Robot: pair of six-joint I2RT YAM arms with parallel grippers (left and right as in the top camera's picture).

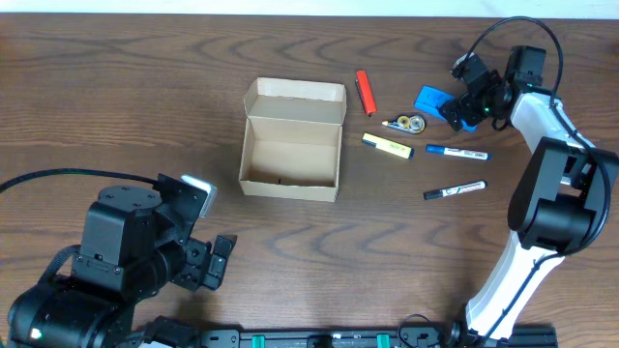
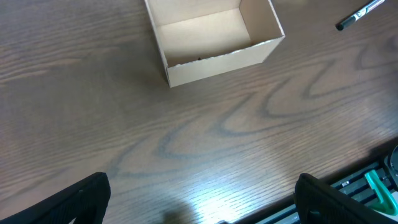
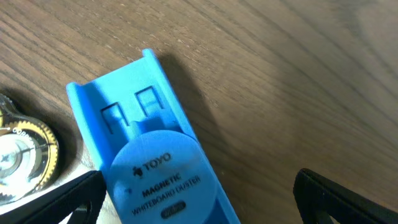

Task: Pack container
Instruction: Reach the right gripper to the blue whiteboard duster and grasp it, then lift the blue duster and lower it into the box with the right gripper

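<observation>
The container (image 1: 290,155) is an open tan cardboard box in the middle of the table, its flap lid (image 1: 295,97) folded back and its inside bare. The left wrist view shows the container (image 2: 211,37) at the top. My left gripper (image 1: 215,253) hangs open over bare wood near the front edge, short of the box; its fingertips (image 2: 87,199) are far apart. My right gripper (image 1: 460,108) is open at the far right, straddling a blue whiteboard duster (image 3: 149,162) without closing on it. The duster (image 1: 431,99) lies flat on the table.
Right of the box lie a red marker (image 1: 365,93), a yellow highlighter (image 1: 387,145), a blue marker (image 1: 456,152), a black marker (image 1: 455,190) and a correction tape dispenser (image 1: 408,124). The dispenser sits just left of the duster. A rail runs along the front edge (image 2: 373,180).
</observation>
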